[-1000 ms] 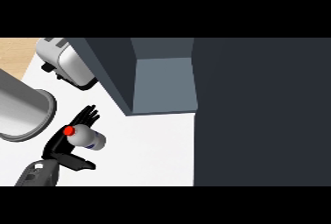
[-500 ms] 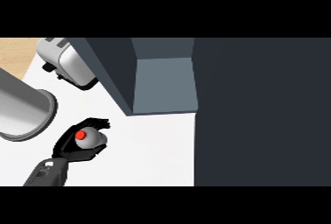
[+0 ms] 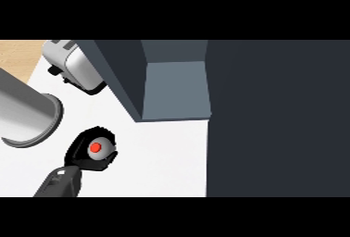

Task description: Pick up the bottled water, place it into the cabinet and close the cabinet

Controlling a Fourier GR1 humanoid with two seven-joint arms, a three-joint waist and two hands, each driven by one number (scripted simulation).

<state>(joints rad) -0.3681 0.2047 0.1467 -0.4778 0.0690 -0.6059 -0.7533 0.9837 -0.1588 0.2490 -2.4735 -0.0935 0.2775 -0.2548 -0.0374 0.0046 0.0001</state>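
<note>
Found the left hand (image 3: 77,157) curled right round the bottled water (image 3: 103,152), at about seven o'clock in the view, low on the white counter (image 3: 160,159). Noted the change from a second earlier, when the fingers stood spread beside the bottle, and from half a second earlier, when they were only part-way closed. Judged the grasp made and the pick-up step all but done, with lifting and carrying still ahead. Could not tell whether the bottle had left the counter yet. Saw the bottle end-on from above: a small red cap (image 3: 96,147) in the middle of a pale grey round shoulder, ringed by black fingers that hid the body below. Judged it upright, going by the centred cap. Placed the open cabinet (image 3: 174,90) up toward one o'clock from the bottle, its grey inside showing, well apart from the hand. Noted a toaster (image 3: 71,69) at eleven o'clock and a large grey cylinder (image 3: 27,115) at nine o'clock, close to the hand. Saw nothing of the right hand.
</note>
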